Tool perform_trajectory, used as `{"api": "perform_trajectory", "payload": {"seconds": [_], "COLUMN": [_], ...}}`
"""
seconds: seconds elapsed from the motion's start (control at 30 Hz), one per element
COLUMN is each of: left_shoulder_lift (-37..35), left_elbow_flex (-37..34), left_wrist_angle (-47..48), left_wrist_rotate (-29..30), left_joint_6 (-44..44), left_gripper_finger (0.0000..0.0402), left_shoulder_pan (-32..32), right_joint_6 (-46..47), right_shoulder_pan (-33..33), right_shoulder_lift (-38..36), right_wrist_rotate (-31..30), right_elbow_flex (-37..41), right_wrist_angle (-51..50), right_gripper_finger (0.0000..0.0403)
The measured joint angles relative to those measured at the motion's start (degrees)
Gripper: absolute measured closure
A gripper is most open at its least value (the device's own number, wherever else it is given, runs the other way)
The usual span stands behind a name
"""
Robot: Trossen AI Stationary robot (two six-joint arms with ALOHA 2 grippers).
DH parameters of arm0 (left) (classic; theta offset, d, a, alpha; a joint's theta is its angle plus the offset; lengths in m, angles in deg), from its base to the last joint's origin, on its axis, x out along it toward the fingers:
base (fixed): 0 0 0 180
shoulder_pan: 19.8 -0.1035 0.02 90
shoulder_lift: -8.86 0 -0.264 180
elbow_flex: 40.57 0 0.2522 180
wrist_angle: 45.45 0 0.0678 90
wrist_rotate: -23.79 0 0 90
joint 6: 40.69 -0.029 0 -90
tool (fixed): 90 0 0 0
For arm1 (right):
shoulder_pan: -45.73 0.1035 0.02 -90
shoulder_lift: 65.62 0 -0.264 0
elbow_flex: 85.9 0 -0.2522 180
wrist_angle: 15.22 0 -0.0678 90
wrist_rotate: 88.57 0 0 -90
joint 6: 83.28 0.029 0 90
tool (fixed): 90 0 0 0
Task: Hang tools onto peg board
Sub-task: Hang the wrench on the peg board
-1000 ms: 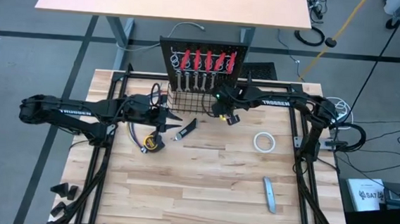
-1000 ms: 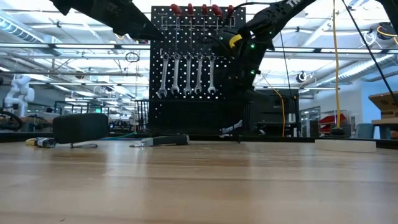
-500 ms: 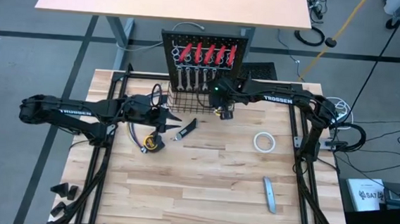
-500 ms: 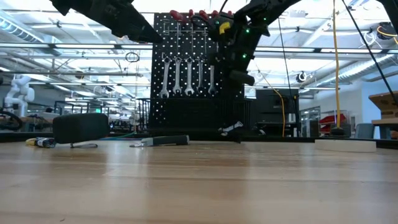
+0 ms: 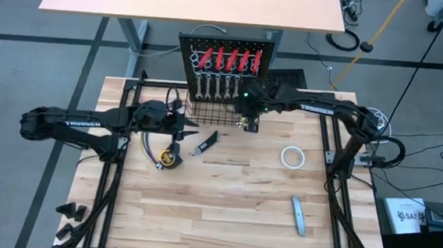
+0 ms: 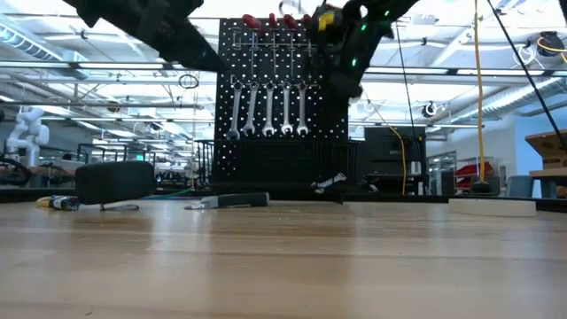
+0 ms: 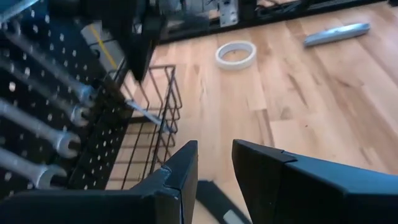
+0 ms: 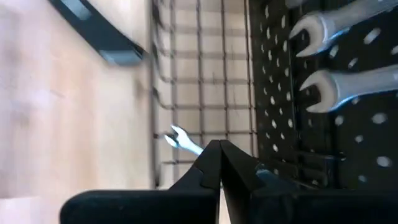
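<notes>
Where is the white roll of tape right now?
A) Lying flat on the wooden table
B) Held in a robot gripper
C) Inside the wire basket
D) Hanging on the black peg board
A: the white tape roll lies flat on the bare table, apart from both grippers and the peg board.

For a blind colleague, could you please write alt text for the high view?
Seen from above, the right gripper, shut, hangs at the wire basket of the upright black peg board, where red-handled tools and silver wrenches hang. The left gripper waits left of the basket; tape roll, grey bar and knife lie on the table.
</notes>
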State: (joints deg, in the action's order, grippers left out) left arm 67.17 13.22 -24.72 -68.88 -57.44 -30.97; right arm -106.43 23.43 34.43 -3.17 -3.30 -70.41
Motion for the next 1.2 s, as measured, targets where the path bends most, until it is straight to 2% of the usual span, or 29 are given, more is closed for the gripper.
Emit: {"api": "perform_trajectory", "payload": {"seconds": [0.13, 0.33, 0.43, 0.57, 0.67, 0.77, 0.83, 1.07, 1.2], "left_shoulder_lift": [-0.1, -0.3, -0.3, -0.3, -0.3, -0.3, -0.3, -0.2, -0.2], "left_elbow_flex": [-2.2, -7.3, -9.8, -11.2, -11.2, -11.2, -11.3, -11.3, -11.3], "left_wrist_angle": [-1.4, -8.3, -12.9, -17.1, -17.8, -19.1, -19.2, -21.4, -22.8], "left_wrist_rotate": [-0.2, -4.1, -6.4, -6.6, -7.4, -7.9, -8.5, -10.6, -10.8], "left_joint_6": [0.1, 0.2, 0.6, 3.0, 4.4, 4.5, 4.5, 4.5, 4.5], "left_gripper_finger": [0.0295, 0.0295, 0.0295, 0.0295, 0.0295, 0.0295, 0.0295, 0.0295, 0.0295], "left_shoulder_pan": [-2.2, -6.7, -8.4, -9.8, -9.9, -9.7, -9.7, -9.7, -9.6], "right_joint_6": [1.8, 8.6, 13.7, 19.4, 21.8, 25.5, 28.8, 32.5, 35.3], "right_shoulder_pan": [-1.1, -2.7, -3.7, -5.6, -8.4, -13.3, -16.1, -21.5, -25.1], "right_shoulder_lift": [-5.6, -15.6, -20.5, -25.3, -27.4, -27.0, -25.7, -16.8, -10.1], "right_wrist_rotate": [3.3, 3.5, 3.5, 3.5, 8.1, 13.2, 13.6, 15.1, 24.8], "right_elbow_flex": [1.9, 13.4, 20.8, 31.1, 38.8, 45.6, 48.0, 49.4, 49.5], "right_wrist_angle": [-0.3, 3.1, 8.9, 18.5, 27.6, 37.7, 43.7, 53.9, 61.1], "right_gripper_finger": [0.0403, 0.0403, 0.0403, 0.0403, 0.0403, 0.0403, 0.0403, 0.0403, 0.0403]}}
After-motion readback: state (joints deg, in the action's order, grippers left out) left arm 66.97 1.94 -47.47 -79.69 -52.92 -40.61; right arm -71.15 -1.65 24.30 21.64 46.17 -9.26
